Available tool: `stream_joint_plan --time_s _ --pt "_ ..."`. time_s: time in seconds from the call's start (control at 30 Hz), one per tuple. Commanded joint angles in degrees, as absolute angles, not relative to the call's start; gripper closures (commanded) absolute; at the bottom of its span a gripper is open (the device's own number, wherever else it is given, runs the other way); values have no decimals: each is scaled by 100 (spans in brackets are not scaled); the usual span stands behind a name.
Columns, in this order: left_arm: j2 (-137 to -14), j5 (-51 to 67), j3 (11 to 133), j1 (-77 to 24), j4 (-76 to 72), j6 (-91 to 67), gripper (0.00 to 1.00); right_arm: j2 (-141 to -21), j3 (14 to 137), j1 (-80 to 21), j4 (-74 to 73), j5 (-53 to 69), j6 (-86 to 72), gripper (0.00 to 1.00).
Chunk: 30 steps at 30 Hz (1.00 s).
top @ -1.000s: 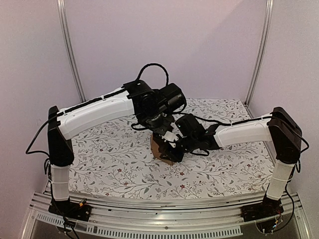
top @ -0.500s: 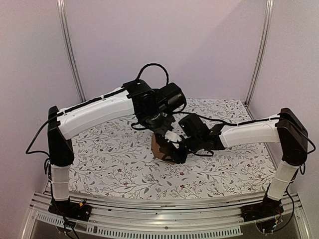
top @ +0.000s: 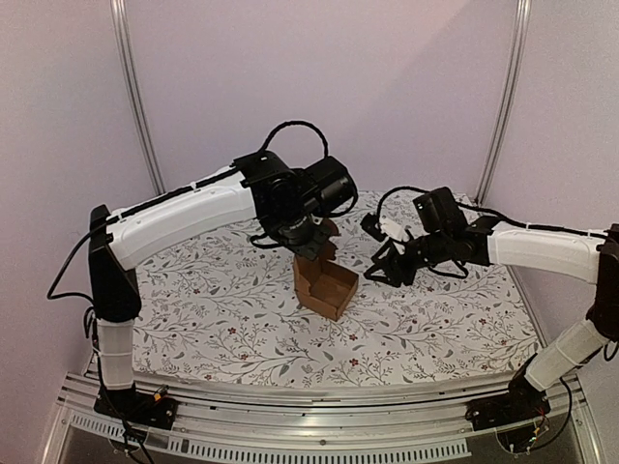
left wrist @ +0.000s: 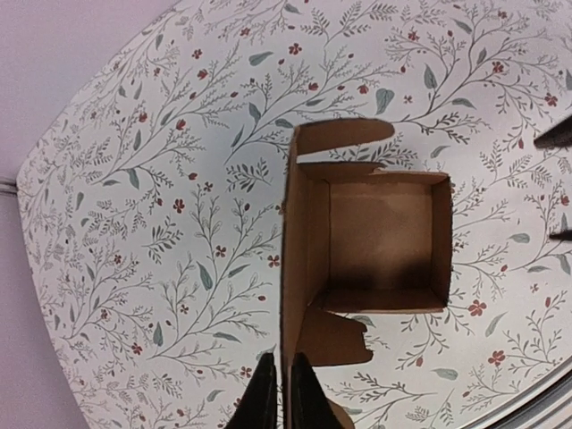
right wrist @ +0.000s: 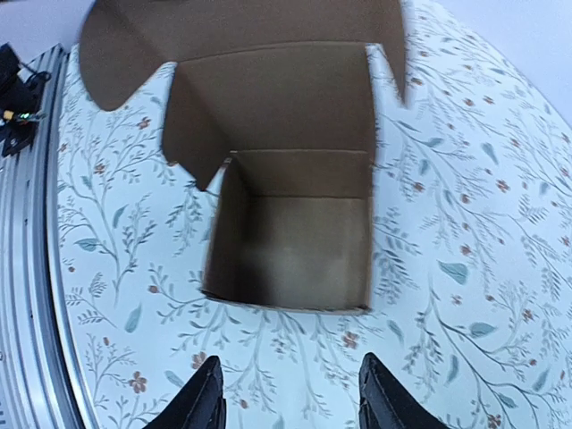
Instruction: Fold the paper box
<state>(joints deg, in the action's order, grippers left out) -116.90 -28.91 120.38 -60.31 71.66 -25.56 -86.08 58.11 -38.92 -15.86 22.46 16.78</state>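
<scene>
Below the left gripper (top: 314,249), on the floral tablecloth (top: 213,309): paper box (top: 326,287), plain brown cardboard, folded up into an open-topped cube.
Box body: four walls upright, floor visible inside, base resting on the floral tablecloth.
Tall panel (right wrist: 241,36): rises above one wall of the box, on the side facing the left gripper; not folded over the opening.
Tabs (left wrist: 344,136): two small rounded pieces at the ends of that panel, splayed outward, one past each side wall.
Left gripper, state: clenched on the upper edge of the tall panel; in its wrist view the cardboard runs edge-on between the two dark fingers (left wrist: 259,404), which press against it.
Left gripper, box position: the open cube sits just ahead of and below the fingertips.
Right gripper (top: 385,269): released, fingers (right wrist: 204,400) spread, nothing between them.
Right gripper, box position: the box lies ahead of its fingertips, near but apart, its mouth open toward the wrist camera.
Near edge, behind both grippers: aluminium rail (top: 290,425) carrying the arm bases.
</scene>
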Motion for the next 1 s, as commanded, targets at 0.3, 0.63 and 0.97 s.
stream_joint_plan --time_s 0.3,0.63,0.97 --pt "-10007 -3351 10618 -6421 5424 -1286 56 -9193 6251 -2171 -1732 3170 1747 48" --pt "-6530 -3296 5123 -6583 2703 -3031 49 -10912 7649 -2240 -2430 3279 1108 50" --pt "-6902 -2637 3499 -6561 -646 -1300 44 -11737 7949 -2712 -2639 3526 983 50"
